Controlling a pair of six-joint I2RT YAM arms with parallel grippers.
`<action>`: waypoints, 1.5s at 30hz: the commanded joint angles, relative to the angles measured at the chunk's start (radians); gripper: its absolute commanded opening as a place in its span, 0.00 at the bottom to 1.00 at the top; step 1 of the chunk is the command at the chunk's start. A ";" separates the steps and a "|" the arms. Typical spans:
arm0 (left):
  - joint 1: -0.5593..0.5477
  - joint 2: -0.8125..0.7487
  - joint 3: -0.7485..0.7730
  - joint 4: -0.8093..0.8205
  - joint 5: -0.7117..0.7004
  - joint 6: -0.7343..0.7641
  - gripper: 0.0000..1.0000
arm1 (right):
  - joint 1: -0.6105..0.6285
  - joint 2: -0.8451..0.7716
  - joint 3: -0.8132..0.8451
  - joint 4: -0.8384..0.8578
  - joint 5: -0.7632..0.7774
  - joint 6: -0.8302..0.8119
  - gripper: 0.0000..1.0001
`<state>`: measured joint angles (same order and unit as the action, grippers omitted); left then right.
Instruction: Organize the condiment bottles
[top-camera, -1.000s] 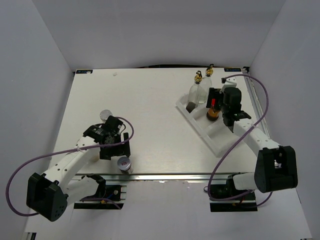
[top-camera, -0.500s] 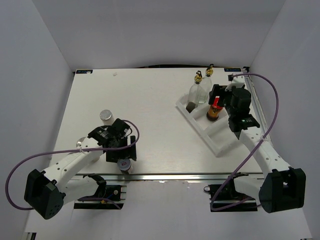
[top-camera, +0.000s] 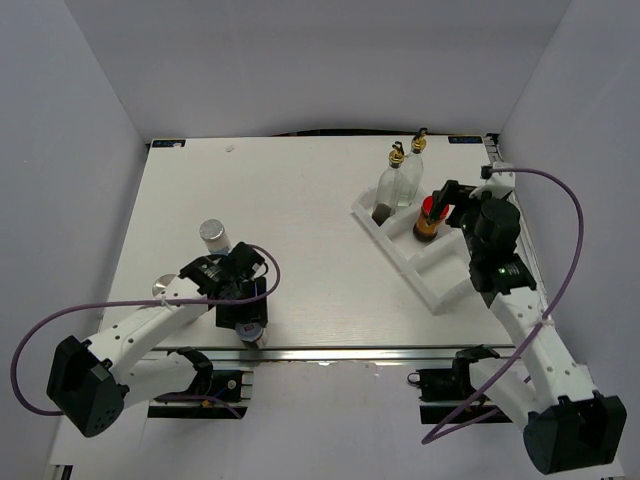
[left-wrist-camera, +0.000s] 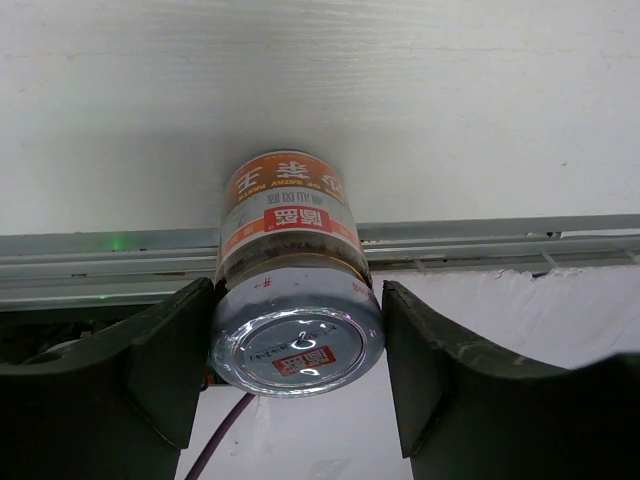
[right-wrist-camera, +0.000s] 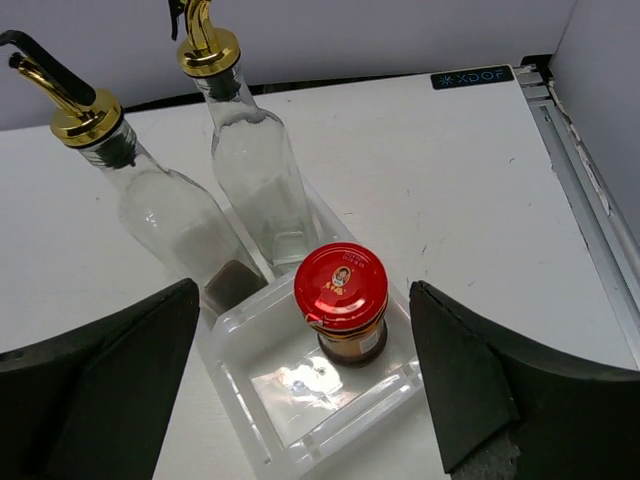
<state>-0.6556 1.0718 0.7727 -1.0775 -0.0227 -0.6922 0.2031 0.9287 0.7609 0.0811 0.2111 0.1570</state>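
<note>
A silver-lidded shaker (left-wrist-camera: 290, 220) with an orange label stands at the table's near edge (top-camera: 254, 332). My left gripper (left-wrist-camera: 297, 292) is shut on it, one finger pressed on each side of its lid, and covers part of it in the top view (top-camera: 247, 318). Two more silver-lidded shakers stand by the left arm. Two clear glass bottles (right-wrist-camera: 170, 215) (right-wrist-camera: 255, 165) with gold pourers stand in the white tray's (right-wrist-camera: 255, 405) far compartment. The red-lidded jar (right-wrist-camera: 342, 298) stands in the middle compartment. My right gripper (right-wrist-camera: 303, 297) hangs open just right of the jar (top-camera: 430, 218), holding nothing.
The white tray (top-camera: 440, 292) lies at an angle at the right; its nearest compartment holds nothing. A metal rail (left-wrist-camera: 480, 240) runs along the table's near edge just in front of the held shaker. Another rail (right-wrist-camera: 590, 210) borders the table's right side.
My left gripper has moved toward the near edge and closed on the shaker there. My right arm has drawn back to the right, leaving the red-lidded jar standing in the tray.
</note>
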 joint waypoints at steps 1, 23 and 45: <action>-0.022 0.011 -0.047 0.066 0.013 -0.023 0.61 | -0.002 -0.108 -0.049 0.005 0.040 0.081 0.89; -0.151 0.467 0.545 0.298 -0.110 0.083 0.00 | -0.005 -0.272 -0.097 -0.079 0.209 0.128 0.89; -0.249 1.114 1.504 0.244 0.041 0.089 0.00 | -0.007 -0.492 -0.209 -0.164 0.384 0.159 0.89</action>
<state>-0.9009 2.2173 2.1895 -0.8680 -0.0360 -0.6014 0.2020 0.4492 0.5587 -0.1184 0.5518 0.3069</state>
